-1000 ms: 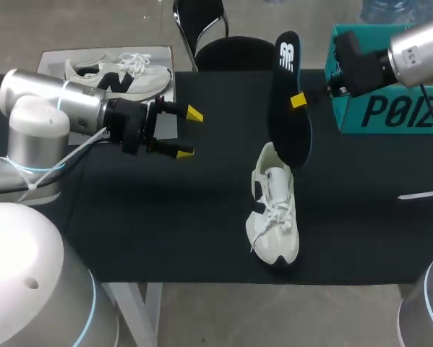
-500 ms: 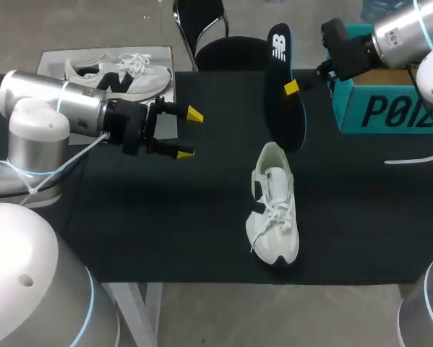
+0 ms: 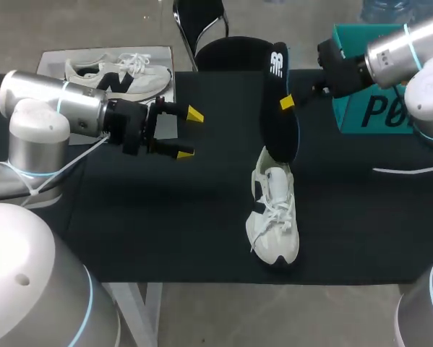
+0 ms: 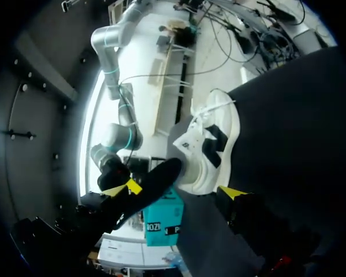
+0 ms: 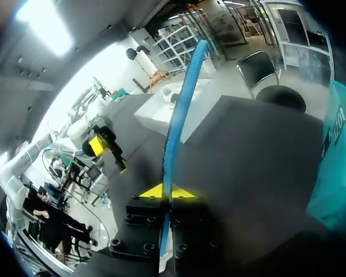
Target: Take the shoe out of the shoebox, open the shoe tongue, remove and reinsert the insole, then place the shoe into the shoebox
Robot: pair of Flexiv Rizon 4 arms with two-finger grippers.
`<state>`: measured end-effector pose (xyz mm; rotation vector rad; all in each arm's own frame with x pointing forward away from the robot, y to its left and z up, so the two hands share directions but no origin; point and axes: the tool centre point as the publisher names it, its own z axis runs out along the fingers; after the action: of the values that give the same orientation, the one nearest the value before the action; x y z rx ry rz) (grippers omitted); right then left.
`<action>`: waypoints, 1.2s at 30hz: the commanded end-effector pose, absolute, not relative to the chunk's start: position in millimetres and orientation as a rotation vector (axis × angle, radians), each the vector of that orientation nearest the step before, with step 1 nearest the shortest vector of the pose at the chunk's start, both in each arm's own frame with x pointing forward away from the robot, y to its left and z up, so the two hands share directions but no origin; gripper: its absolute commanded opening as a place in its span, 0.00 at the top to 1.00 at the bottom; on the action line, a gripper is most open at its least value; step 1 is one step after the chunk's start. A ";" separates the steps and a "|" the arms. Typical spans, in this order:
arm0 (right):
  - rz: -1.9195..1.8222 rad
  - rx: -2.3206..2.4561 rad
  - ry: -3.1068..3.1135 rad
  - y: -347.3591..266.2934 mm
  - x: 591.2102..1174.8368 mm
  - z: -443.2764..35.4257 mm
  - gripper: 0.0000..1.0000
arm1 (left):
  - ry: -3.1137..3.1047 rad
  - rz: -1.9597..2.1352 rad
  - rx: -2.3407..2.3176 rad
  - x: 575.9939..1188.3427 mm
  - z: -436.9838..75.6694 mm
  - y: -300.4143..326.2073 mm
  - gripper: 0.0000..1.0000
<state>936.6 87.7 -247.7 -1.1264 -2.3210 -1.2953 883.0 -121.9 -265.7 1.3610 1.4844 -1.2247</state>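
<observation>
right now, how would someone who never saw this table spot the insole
Start at the black table, then the teal shoebox at its far right. Beside the box the right pincer holds the insole upright over the white shoe: long, flat, dark, and the only thing held aloft.

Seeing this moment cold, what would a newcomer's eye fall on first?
The dark insole, held on end in the right hand, its lower end at the heel of the white shoe in the middle of the black table. Next come the left hand, open above the table's left part, and the teal shoebox at the far right.
</observation>
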 end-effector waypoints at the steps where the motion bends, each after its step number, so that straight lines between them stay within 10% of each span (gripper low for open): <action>1: -1.344 -1.138 -2.295 88.3 928.7 -261.0 1.00 | 1.486 -1.223 1.362 882.6 -265.3 -121.7 0.00; 36: -1.331 -1.195 -2.182 99.9 866.2 -318.0 1.00 | 1.486 -1.223 1.362 882.6 -265.3 -121.7 0.00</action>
<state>875.5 100.4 -314.8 -1.1827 -2.1861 -1.3129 882.6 -122.0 -265.5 1.3592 1.4852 -1.2244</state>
